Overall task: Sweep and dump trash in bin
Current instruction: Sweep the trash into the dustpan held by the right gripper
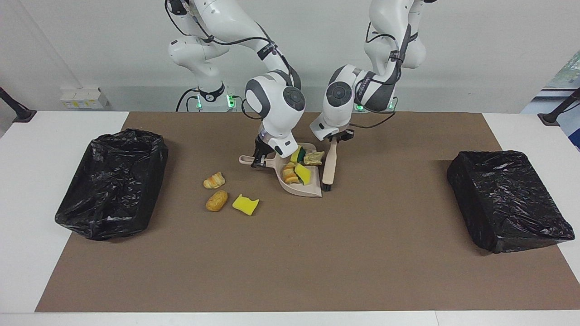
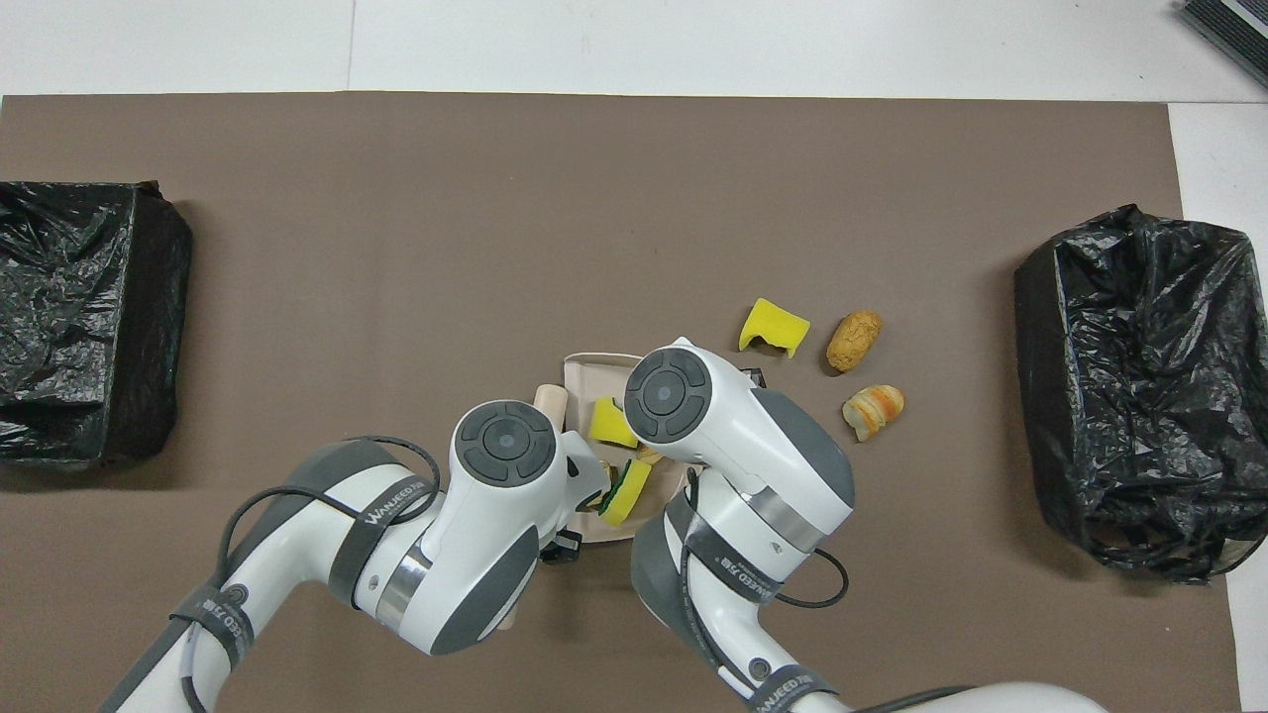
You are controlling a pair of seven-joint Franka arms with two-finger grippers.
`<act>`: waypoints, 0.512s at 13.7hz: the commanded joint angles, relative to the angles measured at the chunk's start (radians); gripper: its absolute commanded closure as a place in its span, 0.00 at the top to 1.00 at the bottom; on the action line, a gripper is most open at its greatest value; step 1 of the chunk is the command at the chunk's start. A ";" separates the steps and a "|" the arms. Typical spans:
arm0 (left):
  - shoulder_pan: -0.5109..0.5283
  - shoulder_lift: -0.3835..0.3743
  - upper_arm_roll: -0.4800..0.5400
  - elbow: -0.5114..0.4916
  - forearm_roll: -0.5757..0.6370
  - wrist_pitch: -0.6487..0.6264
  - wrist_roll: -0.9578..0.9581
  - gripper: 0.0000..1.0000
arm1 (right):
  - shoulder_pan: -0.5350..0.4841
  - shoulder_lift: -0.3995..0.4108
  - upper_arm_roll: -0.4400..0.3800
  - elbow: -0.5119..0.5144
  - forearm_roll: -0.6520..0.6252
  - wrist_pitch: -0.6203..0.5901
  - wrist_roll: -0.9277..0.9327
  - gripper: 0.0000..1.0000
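Facing view: the right gripper point(image 1: 258, 161) is clamped on the handle of the beige dustpan point(image 1: 312, 189), which lies flat on the brown mat point(image 1: 290, 253) at the table's centre. The left gripper point(image 1: 334, 138) is closed around the handle of the brush point(image 1: 329, 168), whose head rests against the dustpan's open mouth, on the side toward the left arm's end. Four pieces of the trash point(image 1: 298, 170) sit in the pan: a sliced pastry, a yellow sponge chunk, a green-backed sponge and a crumpled tan scrap. Three more lie on the mat at about eight o'clock from the pan: a croissant piece point(image 1: 214, 180), a bread roll point(image 1: 217, 200) and a yellow sponge point(image 1: 245, 204). One black-lined bin point(image 1: 111, 181) stands at nine o'clock, another point(image 1: 507, 199) at three o'clock.

The sweeping step looks half done; the next move probably calls for carrying the brush round to the three loose scraps and drawing them toward the pan before any dumping.

Overhead view: both arms' wrists cover part of the dustpan point(image 2: 586, 371) and hide most of both grippers; much of the pan, the brush's ends, two sponge pieces and bits of other scraps show. The three loose scraps sit at two o'clock from the pan. How firmly the brush bristles touch the mat I cannot tell here.
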 commanded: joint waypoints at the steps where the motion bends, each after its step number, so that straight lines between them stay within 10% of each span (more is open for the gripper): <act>1: -0.035 -0.012 0.016 0.019 -0.032 0.014 -0.063 0.00 | -0.021 0.003 0.008 -0.007 -0.005 0.023 -0.015 0.00; 7: 0.043 -0.010 0.028 0.077 0.011 -0.029 -0.063 0.00 | -0.100 -0.036 0.008 0.005 -0.005 0.055 -0.157 0.00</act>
